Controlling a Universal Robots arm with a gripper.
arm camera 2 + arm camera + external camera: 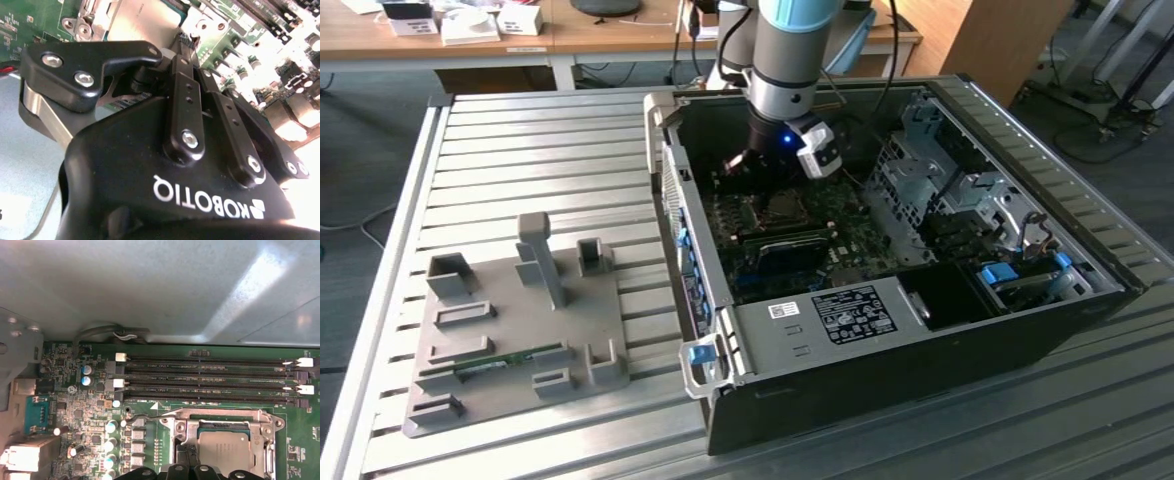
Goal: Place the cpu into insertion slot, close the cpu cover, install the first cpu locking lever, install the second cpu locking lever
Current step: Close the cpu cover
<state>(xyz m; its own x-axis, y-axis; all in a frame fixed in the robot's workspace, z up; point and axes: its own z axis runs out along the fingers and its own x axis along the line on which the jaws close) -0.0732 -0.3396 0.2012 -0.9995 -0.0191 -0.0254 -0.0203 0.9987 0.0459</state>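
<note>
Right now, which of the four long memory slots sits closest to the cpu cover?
The black-latched memory slot running right alongside the cpu cover; the other three lie beyond it, towards the case wall.

Open computer case [894, 390] on slatted metal table [534, 140]; grey fixture plate [574, 300] beside it; memory slots [210, 374] on motherboard [75, 405].
</note>
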